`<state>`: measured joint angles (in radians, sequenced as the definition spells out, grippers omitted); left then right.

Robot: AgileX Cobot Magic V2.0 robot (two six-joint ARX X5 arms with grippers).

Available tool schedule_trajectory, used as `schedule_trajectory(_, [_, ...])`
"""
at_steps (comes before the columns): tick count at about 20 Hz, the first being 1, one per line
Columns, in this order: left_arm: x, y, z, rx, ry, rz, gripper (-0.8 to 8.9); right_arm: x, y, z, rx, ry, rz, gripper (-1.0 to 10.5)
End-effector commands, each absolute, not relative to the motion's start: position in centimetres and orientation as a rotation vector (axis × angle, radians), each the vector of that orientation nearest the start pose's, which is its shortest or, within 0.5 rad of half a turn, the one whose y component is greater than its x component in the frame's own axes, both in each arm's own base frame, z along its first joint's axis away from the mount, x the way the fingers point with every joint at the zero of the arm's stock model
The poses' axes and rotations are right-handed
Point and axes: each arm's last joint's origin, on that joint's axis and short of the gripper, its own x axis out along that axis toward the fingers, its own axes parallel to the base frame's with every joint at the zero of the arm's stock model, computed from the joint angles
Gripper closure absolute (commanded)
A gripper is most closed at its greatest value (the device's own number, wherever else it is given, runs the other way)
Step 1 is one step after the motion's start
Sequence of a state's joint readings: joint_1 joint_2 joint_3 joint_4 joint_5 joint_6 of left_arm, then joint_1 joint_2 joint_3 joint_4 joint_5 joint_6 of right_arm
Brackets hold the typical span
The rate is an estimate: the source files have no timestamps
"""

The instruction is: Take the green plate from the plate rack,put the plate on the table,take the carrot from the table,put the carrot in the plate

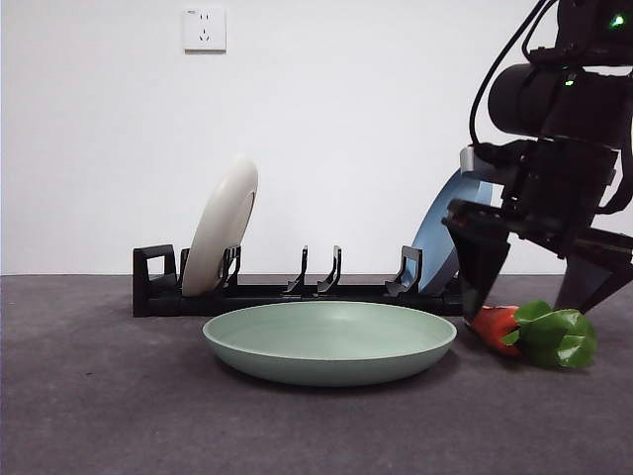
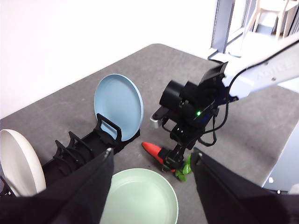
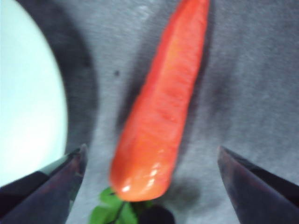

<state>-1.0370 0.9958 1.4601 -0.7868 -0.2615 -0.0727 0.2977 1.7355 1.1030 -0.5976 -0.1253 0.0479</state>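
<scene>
Carrot point(image 3: 161, 107): lies flat on table point(image 1: 99, 416), just beside green plate point(image 1: 329, 341), between the spread-open jaws of right gripper point(image 1: 539, 297); long axis runs crosswise to the closing line. Left gripper point(image 2: 152, 161): jaws apart, empty, well above rack, farther off

Front camera sits low, level across the table point(image 1: 99, 416). Left wrist camera looks down from high; right wrist camera hangs close over the carrot point(image 3: 161, 112). All three catch it.
</scene>
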Motion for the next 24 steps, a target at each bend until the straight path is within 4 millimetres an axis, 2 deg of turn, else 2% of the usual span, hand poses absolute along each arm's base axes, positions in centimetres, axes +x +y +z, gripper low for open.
schedule_trajectory(1, [8.5, -13.0, 46.0, 0.095, 0.293, -0.760, 5.30, 31.5, 10.2, 16.8, -0.056, 1.266, 0.311, 4.9])
schedule_trajectory(4, [8.5, -13.0, 46.0, 0.093, 0.293, -0.760, 5.30, 31.6, 10.3, 16.5, -0.052, 1.270, 0.308, 6.1])
schedule_trajectory(7, [8.5, -13.0, 46.0, 0.093, 0.293, -0.759, 5.30, 31.6, 10.4, 16.5, -0.053, 1.263, 0.315, 8.2])
schedule_trajectory(10, [8.5, -13.0, 46.0, 0.093, 0.293, -0.759, 5.30, 31.6, 10.5, 16.6, -0.043, 1.265, 0.331, 9.7])
schedule_trajectory(14, [8.5, -13.0, 46.0, 0.095, 0.293, -0.759, 5.30, 31.5, 10.4, 17.0, -0.042, 1.258, 0.332, 9.6])
schedule_trajectory(18, [8.5, -13.0, 45.9, 0.101, 0.301, -0.758, 5.31, 30.0, 11.3, 20.6, -0.048, 1.151, 0.377, 9.6])
schedule_trajectory(21, [8.4, -12.9, 45.8, 0.107, 0.306, -0.758, 5.30, 28.4, 13.4, 22.8, -0.076, 1.061, 0.461, 9.6])
schedule_trajectory(24, [8.4, -12.9, 45.8, 0.110, 0.310, -0.758, 5.30, 27.6, 16.9, 22.6, -0.103, 1.010, 0.556, 9.6])
